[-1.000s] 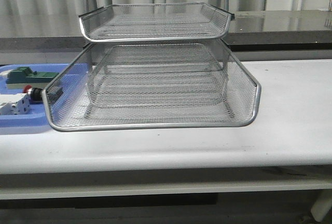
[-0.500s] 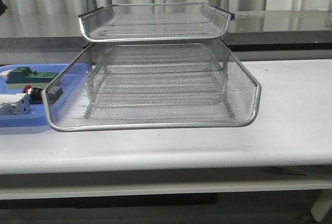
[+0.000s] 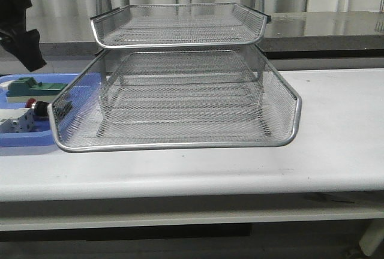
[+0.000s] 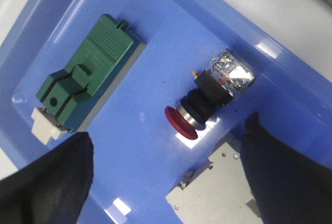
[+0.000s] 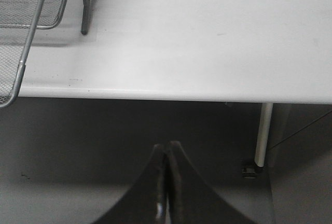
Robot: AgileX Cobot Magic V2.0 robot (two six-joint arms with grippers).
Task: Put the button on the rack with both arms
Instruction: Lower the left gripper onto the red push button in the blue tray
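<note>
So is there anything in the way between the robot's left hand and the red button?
Nothing visible blocks it. The left hand is open above the blue tray, and the button lies on its side in plain sight between the fingers. The green block and white box sit close on either side, not over it.

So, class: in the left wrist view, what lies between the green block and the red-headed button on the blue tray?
Nothing: only bare blue tray floor separates the green block from the button, as the left wrist view shows.
</note>
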